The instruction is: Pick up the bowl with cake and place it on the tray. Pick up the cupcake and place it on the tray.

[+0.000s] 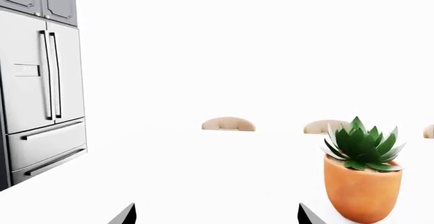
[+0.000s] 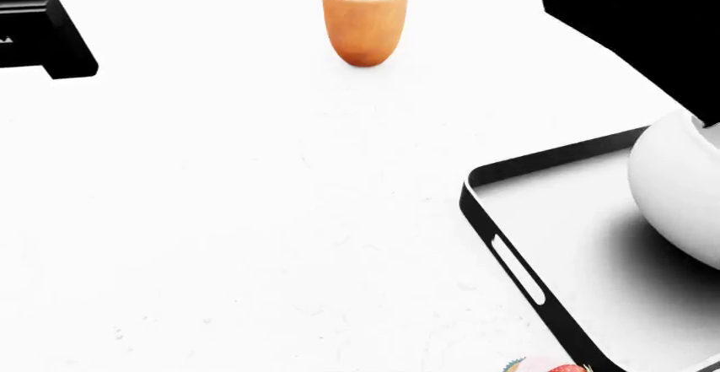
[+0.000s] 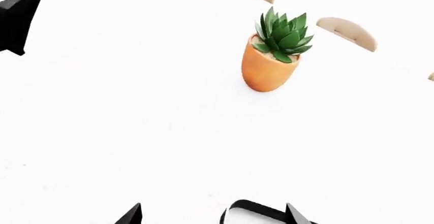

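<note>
The white bowl (image 2: pixel 680 195) rests on the pale floor of the black tray (image 2: pixel 495 220) at the right edge of the head view; its inside and the cake are hidden. Only the top of the cupcake (image 2: pixel 548 365), pink frosting and strawberry, shows at the bottom edge, just outside the tray's near-left wall. My right arm (image 2: pixel 652 26) hangs above the bowl. My right gripper (image 3: pixel 213 215) is open and empty, with a tray corner (image 3: pixel 257 211) between its tips. My left gripper (image 1: pixel 217 216) is open and empty, far left over the table (image 2: pixel 34 35).
An orange plant pot with a green succulent (image 2: pixel 365 18) stands at the back middle of the white table; it also shows in the left wrist view (image 1: pixel 361 183) and the right wrist view (image 3: pixel 271 61). Chair backs (image 1: pixel 228 124) line the far edge. A fridge (image 1: pixel 40 92) stands beyond.
</note>
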You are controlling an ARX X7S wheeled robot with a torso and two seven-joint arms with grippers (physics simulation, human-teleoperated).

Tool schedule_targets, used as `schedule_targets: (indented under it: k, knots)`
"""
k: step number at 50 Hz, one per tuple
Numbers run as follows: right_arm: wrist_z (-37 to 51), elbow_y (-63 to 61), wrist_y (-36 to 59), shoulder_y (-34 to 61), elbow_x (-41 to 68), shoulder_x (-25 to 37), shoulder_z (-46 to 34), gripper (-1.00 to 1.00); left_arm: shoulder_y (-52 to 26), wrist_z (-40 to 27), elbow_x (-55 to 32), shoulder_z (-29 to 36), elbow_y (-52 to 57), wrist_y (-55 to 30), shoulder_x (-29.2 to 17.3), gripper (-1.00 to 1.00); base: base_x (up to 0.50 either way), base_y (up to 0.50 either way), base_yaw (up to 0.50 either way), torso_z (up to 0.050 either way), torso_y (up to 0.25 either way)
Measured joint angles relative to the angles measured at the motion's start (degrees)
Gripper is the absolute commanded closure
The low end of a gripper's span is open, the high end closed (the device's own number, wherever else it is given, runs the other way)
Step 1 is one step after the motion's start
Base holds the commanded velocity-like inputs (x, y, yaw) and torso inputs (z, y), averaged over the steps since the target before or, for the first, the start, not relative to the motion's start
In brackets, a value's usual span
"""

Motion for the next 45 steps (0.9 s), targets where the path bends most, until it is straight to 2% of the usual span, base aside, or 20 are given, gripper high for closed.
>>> schedule_targets:
  k: [28, 45]
  knots:
    - [-13.71, -12.72, -4.54, 0.0, 2.7, 3.97, -7.05, -1.0, 0.04, 0.05, 0.08, 0.61, 0.13, 0.5, -0.28, -1.0, 0.0, 0.0, 0.0, 0.0, 0.0]
    - [-21.65, -21.19, -7.08, 0.0, 2.82, 8.74, -12.64, -1.0, 0.26, 0.1, 0.17, 0.89, 0.28, 0.83, -0.48, -1.0, 0.0, 0.0, 0.0, 0.0, 0.0]
